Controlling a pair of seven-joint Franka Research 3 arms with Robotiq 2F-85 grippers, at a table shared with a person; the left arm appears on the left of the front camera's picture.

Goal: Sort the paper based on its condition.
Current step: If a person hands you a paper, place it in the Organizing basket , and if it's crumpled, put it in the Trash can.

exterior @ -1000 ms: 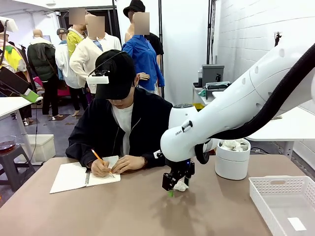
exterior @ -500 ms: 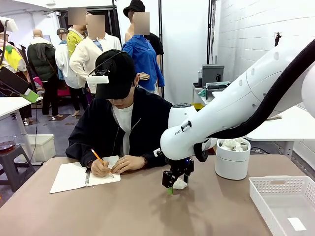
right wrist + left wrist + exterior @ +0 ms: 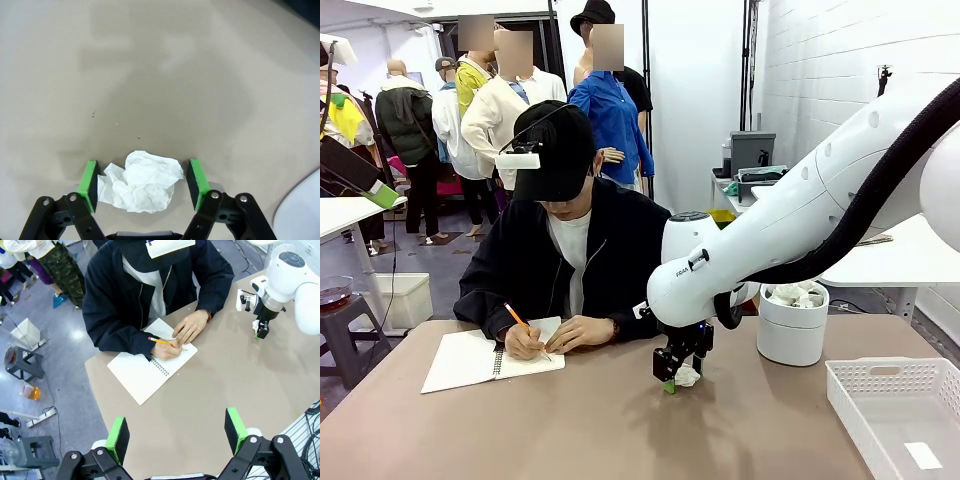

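Note:
A crumpled white paper lump [image 3: 142, 187] lies on the brown table [image 3: 570, 430]. My right gripper [image 3: 142, 182] is down at the table with the lump between its green pads [image 3: 90, 182]. The jaws stand apart; one pad brushes the paper and the other is a sliver away. From the front, the same gripper [image 3: 670, 382] stands over the lump [image 3: 688, 376], at mid table. My left gripper [image 3: 176, 432] hovers high over the table, open, with nothing between its fingers. From up there the right gripper [image 3: 259, 332] appears at the far right.
A person across the table writes with a pencil in a spiral notebook [image 3: 485, 358]. A white round bin [image 3: 792, 330] holding crumpled paper stands at the right. A white lattice basket [image 3: 900, 405] with a flat slip sits at the near right corner.
The right arm has shifted slightly and its gripper has settled closer around the paper lump. The lump stays on the table. The person keeps writing.

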